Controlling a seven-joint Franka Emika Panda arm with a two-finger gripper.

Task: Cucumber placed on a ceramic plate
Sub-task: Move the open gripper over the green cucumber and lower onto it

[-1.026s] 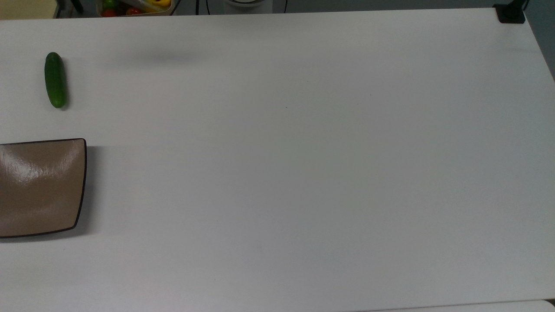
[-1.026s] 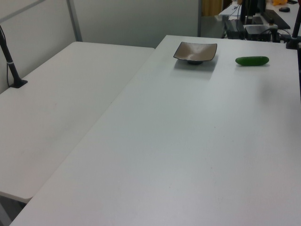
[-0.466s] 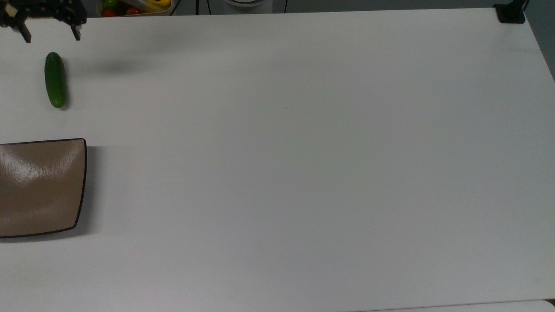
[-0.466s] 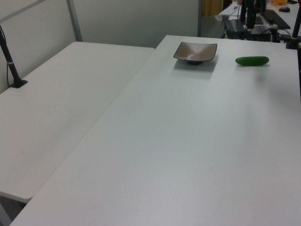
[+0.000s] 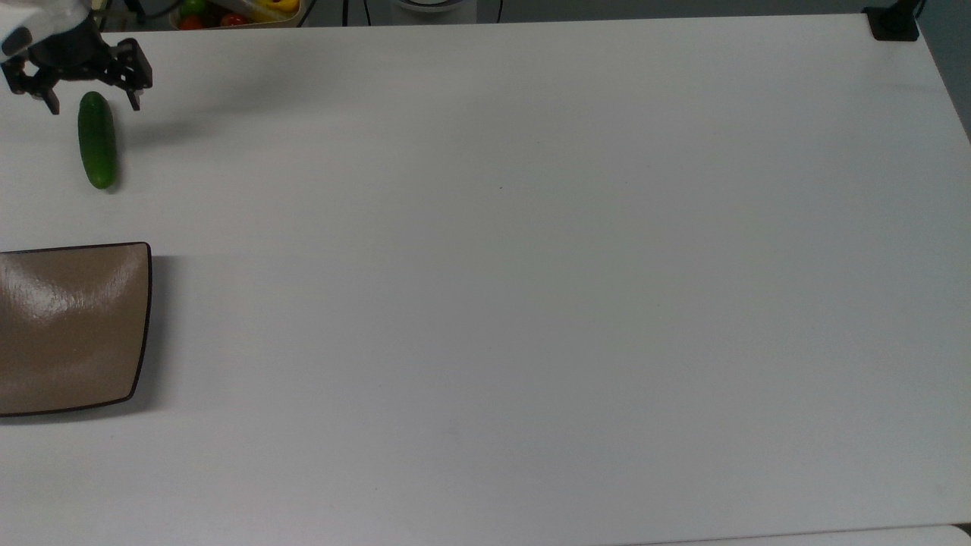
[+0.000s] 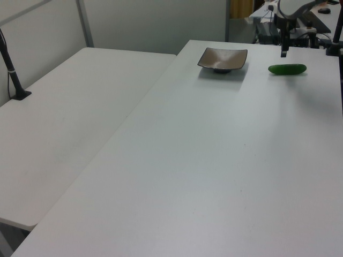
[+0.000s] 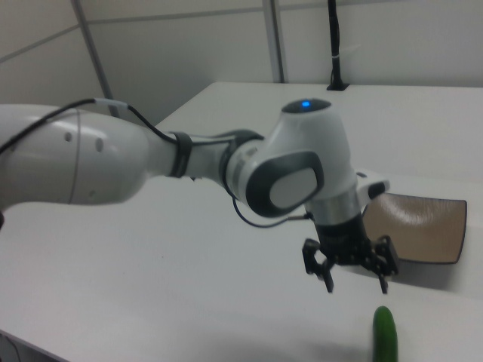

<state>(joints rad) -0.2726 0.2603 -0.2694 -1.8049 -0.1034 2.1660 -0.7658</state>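
The dark green cucumber (image 5: 97, 140) lies on the white table (image 5: 531, 265) near the top view's left edge, also seen as the cucumber (image 6: 287, 69) and the cucumber (image 7: 385, 335). The glossy tan-brown square plate (image 5: 68, 326) sits apart from it, closer to the top view's bottom; it shows as the plate (image 6: 223, 58) and the plate (image 7: 423, 226). My gripper (image 5: 92, 104) hangs open above the cucumber's far end, one finger on each side, holding nothing. The gripper (image 7: 356, 286) is above the table.
A bin of colourful vegetables (image 5: 235, 11) stands beyond the table's far edge in the top view. A black clamp (image 5: 894, 26) sits at the table's top-right corner. A second white table (image 6: 69, 118) adjoins at the left view's left.
The gripper has come in from the top view's upper-left edge and moved down toward the cucumber's far end. Cucumber and plate have not moved.
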